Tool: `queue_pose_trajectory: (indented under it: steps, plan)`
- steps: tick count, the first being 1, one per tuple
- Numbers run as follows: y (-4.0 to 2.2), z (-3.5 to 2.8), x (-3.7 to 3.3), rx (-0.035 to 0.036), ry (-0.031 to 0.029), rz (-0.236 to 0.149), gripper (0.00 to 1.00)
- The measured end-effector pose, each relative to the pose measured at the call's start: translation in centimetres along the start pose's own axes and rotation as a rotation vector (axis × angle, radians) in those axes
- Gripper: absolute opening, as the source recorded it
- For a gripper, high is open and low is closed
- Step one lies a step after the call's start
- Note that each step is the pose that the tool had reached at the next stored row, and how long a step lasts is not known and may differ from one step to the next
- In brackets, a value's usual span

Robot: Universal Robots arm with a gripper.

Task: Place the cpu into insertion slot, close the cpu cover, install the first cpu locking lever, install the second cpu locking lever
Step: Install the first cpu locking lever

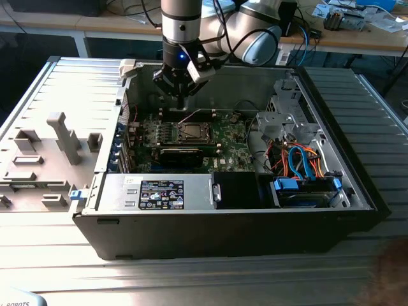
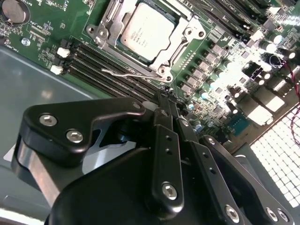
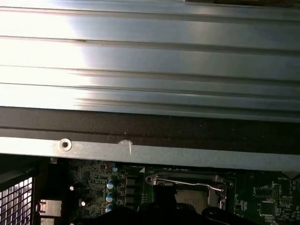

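The cpu (image 2: 147, 30), a flat square chip with a silver-grey top, lies in the insertion slot (image 1: 191, 132) on the green board. The cpu cover (image 2: 187, 35), a silvery frame, lies flat around it. A thin wire locking lever (image 2: 129, 73) stands raised from the socket's corner, its free end out over the memory slots, and it is also seen in the first wrist view (image 3: 187, 180); it is not latched. My gripper (image 1: 182, 102) hangs above the board just behind the socket, touching nothing. Its black fingers (image 2: 161, 122) are pressed together, shut and holding nothing.
The open computer case's rear wall (image 3: 150, 136) stands close behind the gripper. Dark memory slots (image 2: 108, 70) flank the socket. A drive cage with coloured cables (image 1: 299, 166) fills the exterior view's right. A grey fixture with blocks (image 1: 57, 137) sits outside the case on the left.
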State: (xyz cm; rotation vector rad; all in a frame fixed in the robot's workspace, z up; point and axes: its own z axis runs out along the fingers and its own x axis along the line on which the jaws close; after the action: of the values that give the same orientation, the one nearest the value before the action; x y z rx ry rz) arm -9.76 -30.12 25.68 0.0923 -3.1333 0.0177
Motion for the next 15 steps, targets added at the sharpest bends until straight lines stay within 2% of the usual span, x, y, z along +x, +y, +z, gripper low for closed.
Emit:
queue_pose_trajectory:
  steps: [15]
  plan:
    - [0.00,0.78,-0.09,0.0000,0.0000,0.000,0.11]
